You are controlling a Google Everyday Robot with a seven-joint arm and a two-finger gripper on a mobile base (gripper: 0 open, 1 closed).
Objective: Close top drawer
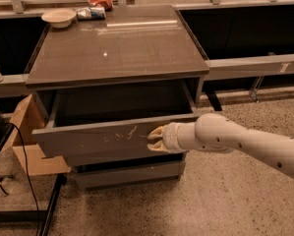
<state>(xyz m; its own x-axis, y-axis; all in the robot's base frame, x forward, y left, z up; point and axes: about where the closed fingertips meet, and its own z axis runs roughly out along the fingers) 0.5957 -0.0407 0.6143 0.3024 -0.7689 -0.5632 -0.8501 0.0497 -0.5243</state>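
Note:
The top drawer (87,139) of the grey cabinet stands pulled out, its dark inside showing and pale scratches near the middle of its flat front. My gripper (153,138) comes in from the right on a white arm (235,141). Its tip rests against the drawer's front panel, just right of the scratches.
Below the top drawer are two more grey drawer fronts (132,173). The cabinet top (117,48) carries a white bowl (58,17) and snack packets (92,11) at its far edge. A cardboard box (26,132) and a black cable (26,171) lie on the left. Speckled floor spreads to the right.

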